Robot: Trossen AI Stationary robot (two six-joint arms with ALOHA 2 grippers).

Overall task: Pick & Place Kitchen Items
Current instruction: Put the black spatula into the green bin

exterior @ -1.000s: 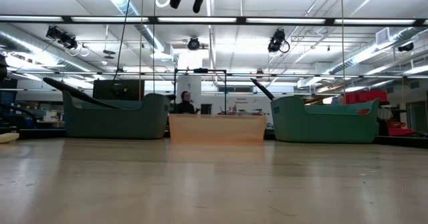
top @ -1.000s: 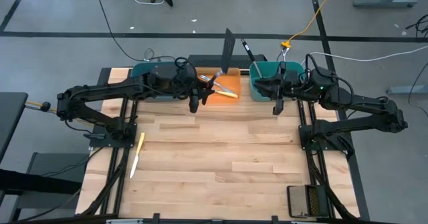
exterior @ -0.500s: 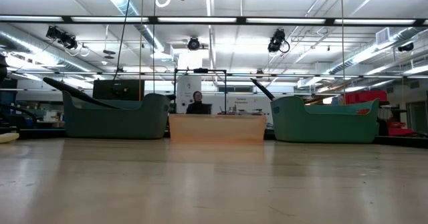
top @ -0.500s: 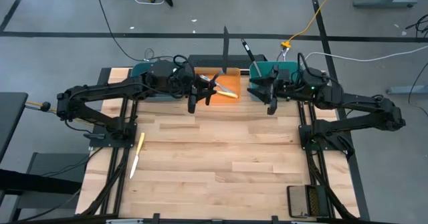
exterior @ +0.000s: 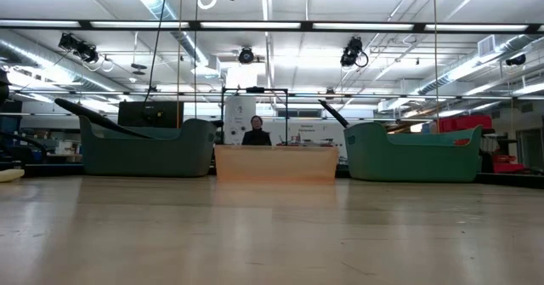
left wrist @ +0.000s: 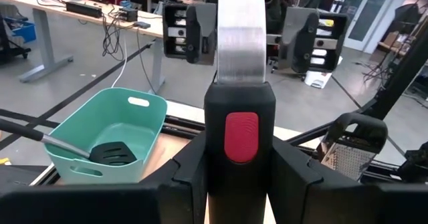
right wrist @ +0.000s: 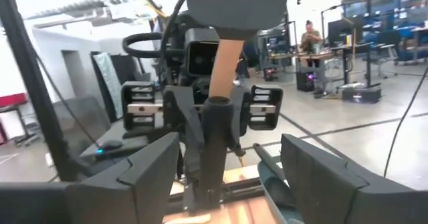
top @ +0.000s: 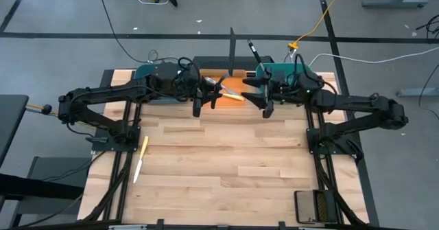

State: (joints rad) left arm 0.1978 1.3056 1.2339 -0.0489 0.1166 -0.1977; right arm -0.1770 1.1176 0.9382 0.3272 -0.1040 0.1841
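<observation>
L gripper (top: 205,104) hangs over the orange bin's (top: 235,93) left edge, fingers clamped on the black handle of a dark-bladed spatula (left wrist: 241,43) w/ a red patch, blade pointing away from the wrist. R gripper (top: 259,101) is over the bin's right edge, fingers spread wide & holding nothing, facing the L one. We see a black spatula (left wrist: 110,154) lying in the teal bin (left wrist: 100,127) just right of the orange bin, and a yellow-handled knife (top: 140,158) on the table (top: 226,168), well apart from the bin, toward the near-left
</observation>
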